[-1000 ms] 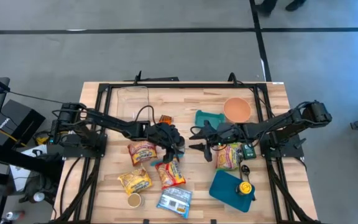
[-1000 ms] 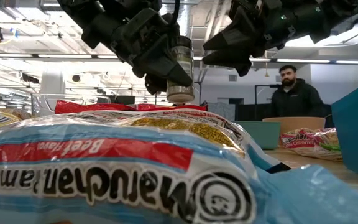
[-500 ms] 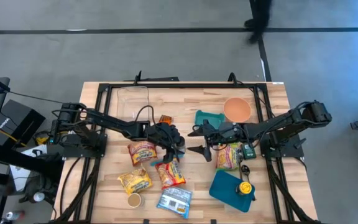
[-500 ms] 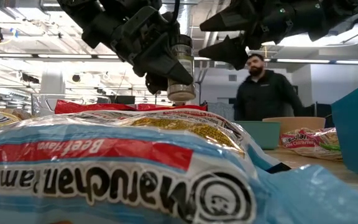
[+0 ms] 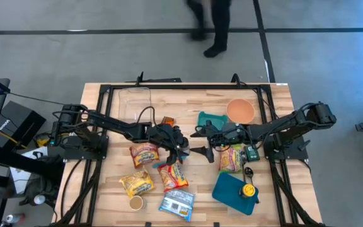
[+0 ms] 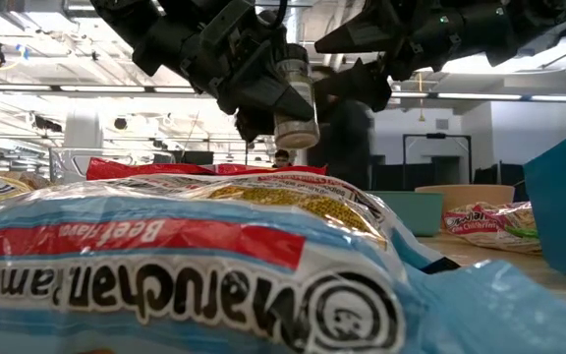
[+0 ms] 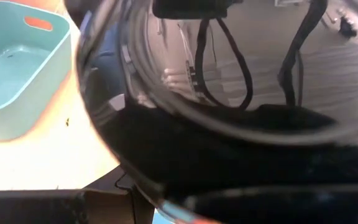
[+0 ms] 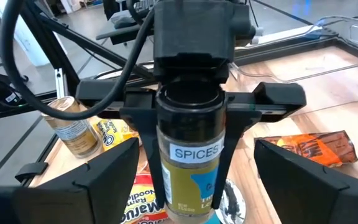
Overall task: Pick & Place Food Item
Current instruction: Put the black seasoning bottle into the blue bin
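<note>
- High view: left gripper and right gripper meet mid-table, above the ramen packets.
- Low view: spice jar hangs tilted, clamped by the left gripper.
- Right wrist view: jar's "SPICES" label shows; it sits between the right gripper's spread fingers, untouched.

Grey floor with dark lines; a person passing.
</note>
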Controlling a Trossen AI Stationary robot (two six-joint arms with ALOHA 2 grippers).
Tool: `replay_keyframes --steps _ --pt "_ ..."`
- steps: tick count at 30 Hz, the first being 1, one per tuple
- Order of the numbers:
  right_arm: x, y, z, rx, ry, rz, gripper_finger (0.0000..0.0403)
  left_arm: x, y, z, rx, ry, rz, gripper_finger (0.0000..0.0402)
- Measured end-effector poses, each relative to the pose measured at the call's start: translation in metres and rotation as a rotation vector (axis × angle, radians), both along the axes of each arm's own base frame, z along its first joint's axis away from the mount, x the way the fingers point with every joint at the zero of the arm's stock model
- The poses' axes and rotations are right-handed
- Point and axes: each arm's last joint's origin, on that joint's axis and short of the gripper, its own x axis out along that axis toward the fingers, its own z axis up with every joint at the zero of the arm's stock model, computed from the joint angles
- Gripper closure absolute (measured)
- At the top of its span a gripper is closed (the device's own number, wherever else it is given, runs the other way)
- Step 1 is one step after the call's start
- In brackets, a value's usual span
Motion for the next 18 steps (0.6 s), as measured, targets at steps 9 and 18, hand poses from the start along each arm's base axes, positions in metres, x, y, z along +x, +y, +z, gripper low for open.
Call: replay_keyframes --steps 9,18 --pt "0.0001 -0.0004 -0.0003 0.0 0.001 -0.002 0.0091 0.001 0.0 0.0018 0.0 -0.022 -0.001 0.0224" --pt "0.0011 -0.0002 -0.0028 -0.001 0.011 -0.002 0.0091 0.0023 -0.0011 0.0003 -0.001 -0.027 -0.003 0.0224"
